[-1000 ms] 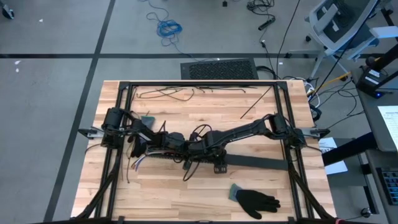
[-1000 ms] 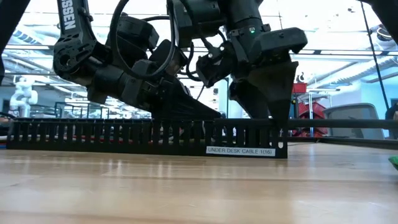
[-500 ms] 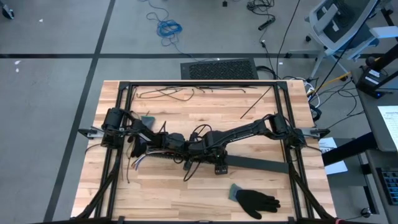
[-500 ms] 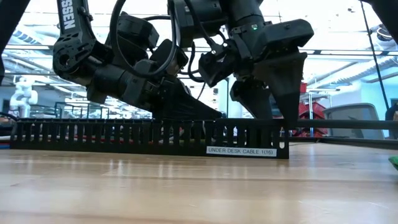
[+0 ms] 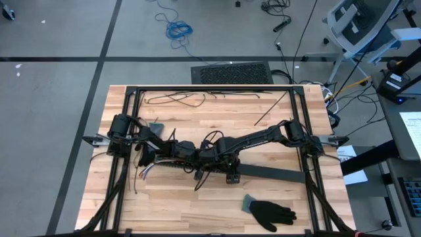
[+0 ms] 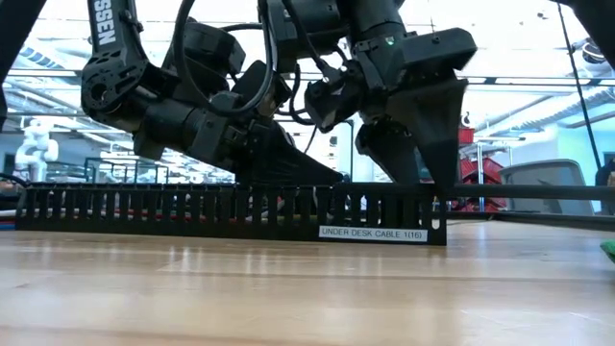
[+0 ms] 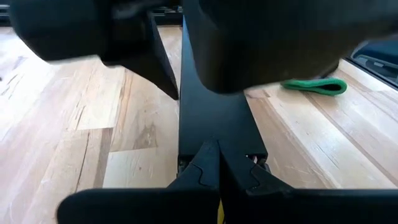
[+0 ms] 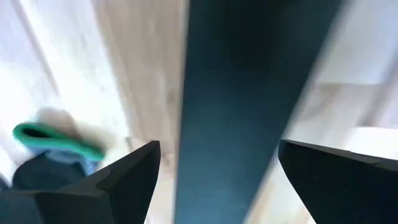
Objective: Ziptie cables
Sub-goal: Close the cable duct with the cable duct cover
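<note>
Landmark: you can place everything from the black slotted strip (image 6: pixel 231 213), which lies lengthwise across the wooden table (image 5: pixel 197 204).
Writing on the strip: in the low view you read a white label, "UNDER DESK CABLE 1(16)" (image 6: pixel 371 234), near the strip's end under the right gripper.
Writing on the arm: the low view shows white letters "SSEN" (the rest is cut off) on the arm link above the strip.
Right gripper (image 6: pixel 423 154): it hangs over the labelled end of the strip, fingers spread wide with nothing between them; its wrist view shows you both fingertips (image 8: pixel 134 165) straddling the dark strip.
Left gripper (image 7: pixel 217 163): down at the strip, fingers pressed shut, tips meeting over the strip's flat top; you cannot tell whether anything is pinched.
Cables (image 5: pixel 144 172): the high view shows them, loose coloured ends fanning out beside the strip's end under the left arm.
Glove (image 5: pixel 270 212): black with a green cuff, nearer the table's front edge than the strip; the high view shows it whole, the wrist views only part of it.
Black strands (image 5: pixel 177 99): beyond the strip, by the far frame rail (high view only).
</note>
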Controlling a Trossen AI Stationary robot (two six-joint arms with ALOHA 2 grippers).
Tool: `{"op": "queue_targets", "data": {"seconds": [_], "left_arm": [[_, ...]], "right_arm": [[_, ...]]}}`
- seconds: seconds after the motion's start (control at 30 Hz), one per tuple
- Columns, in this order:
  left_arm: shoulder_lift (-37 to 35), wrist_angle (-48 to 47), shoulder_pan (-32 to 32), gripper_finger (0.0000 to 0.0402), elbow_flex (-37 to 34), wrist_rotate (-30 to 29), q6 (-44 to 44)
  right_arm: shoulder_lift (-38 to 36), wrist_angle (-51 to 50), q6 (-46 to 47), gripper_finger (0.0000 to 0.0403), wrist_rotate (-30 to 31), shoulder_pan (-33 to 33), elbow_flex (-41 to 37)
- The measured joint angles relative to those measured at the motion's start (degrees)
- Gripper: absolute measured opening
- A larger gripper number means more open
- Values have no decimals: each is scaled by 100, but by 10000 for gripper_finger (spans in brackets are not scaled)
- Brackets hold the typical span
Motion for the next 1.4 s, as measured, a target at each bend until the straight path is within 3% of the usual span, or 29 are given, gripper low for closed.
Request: {"op": "queue_targets", "data": {"seconds": [0.33, 0.5, 0.63, 0.87, 1.4], "left_arm": [[0, -61, 7, 0, -2, -25, -113], [0, -61, 7, 0, -2, -52, -110], [0, -63, 6, 0, -2, -58, -110], [0, -65, 11, 0, -4, -107, -113], [0, -64, 15, 0, -7, -184, -128]], "right_arm": [[-11, -304, -80, 313, 612, -218, 791], [-13, -611, 81, 279, 1046, -226, 1330], [-20, -696, 228, 212, 1204, -98, 1476], [-17, -748, 507, 20, 983, 324, 1331], [-26, -138, 829, 0, 834, 328, 211]]}}
